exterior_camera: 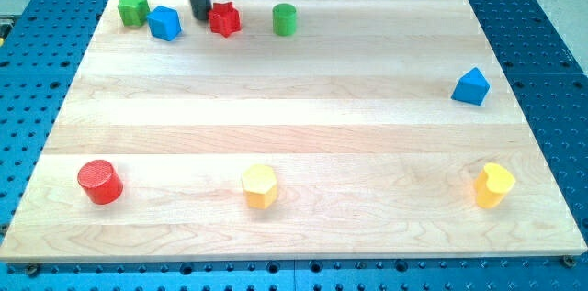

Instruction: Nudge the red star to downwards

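Note:
The red star (pixel 224 19) lies near the view's top edge of the wooden board (pixel 294 126), left of centre. My tip (pixel 199 16) stands just to the star's left, almost touching it, between the star and a blue cube (pixel 164 23). The rod rises straight up out of the view's top.
A green star (pixel 133 8) sits at the top left corner. A green cylinder (pixel 285 19) is right of the red star. A blue triangular block (pixel 471 86) is at the right. A red cylinder (pixel 99 182), a yellow hexagon (pixel 259 186) and a yellow heart-like block (pixel 494 184) lie along the bottom.

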Controlling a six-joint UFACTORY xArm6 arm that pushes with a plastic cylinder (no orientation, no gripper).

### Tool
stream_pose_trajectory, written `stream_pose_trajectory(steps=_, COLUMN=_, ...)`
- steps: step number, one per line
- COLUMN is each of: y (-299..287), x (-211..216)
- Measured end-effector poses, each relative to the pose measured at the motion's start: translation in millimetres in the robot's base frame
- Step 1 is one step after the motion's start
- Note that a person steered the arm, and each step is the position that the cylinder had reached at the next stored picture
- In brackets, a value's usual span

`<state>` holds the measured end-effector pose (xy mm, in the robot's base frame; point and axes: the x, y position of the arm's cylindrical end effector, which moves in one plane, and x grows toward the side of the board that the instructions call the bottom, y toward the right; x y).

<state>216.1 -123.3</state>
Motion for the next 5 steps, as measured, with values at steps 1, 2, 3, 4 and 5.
stream_pose_trajectory(steps=1, y=41, x=-16)
stream_pose_trajectory(steps=2, y=36, x=17)
stream_pose_trajectory(steps=3, y=35, x=57)
stream_pose_trajectory(steps=4, y=47, x=59)
stream_pose_trajectory(steps=5, y=71, x=59)
